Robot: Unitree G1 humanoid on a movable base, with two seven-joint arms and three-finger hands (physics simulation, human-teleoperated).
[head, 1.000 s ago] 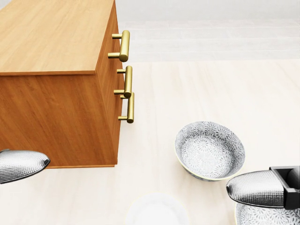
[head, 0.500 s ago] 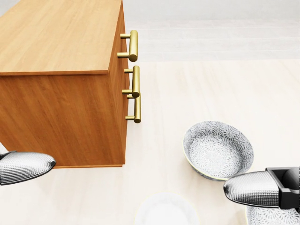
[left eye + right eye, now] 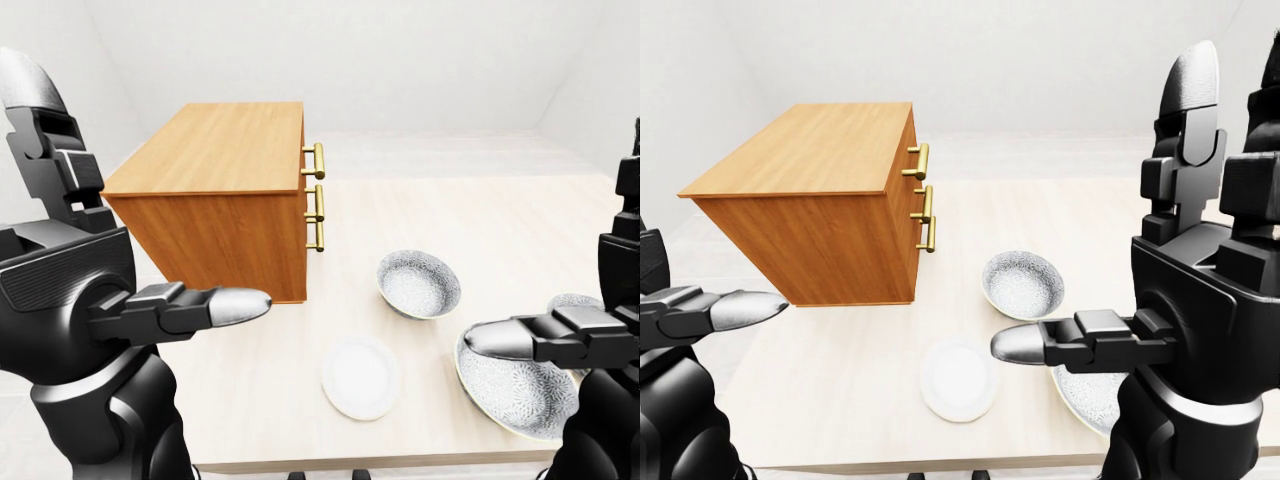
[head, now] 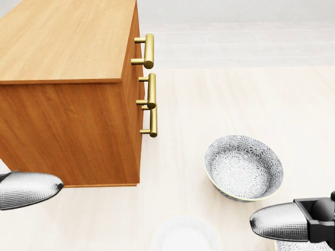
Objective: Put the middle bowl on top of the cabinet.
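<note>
Since a second ago the whole head view has slid right, so the camera moved; now it has settled, and the right hand (image 4: 285, 222) sank slightly at lower right. Both hands, left hand (image 3: 180, 310) included, hold fingers wide and empty. Three bowls sit on the table (image 3: 500, 230); the middle bowl (image 3: 510, 385) is probably the lower-right one, well apart from the cabinet (image 3: 225, 150). No grasp yet.

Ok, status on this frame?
Left hand and right hand open, empty. Middle bowl on table, untouched. Cabinet top free; nothing blocking.
</note>
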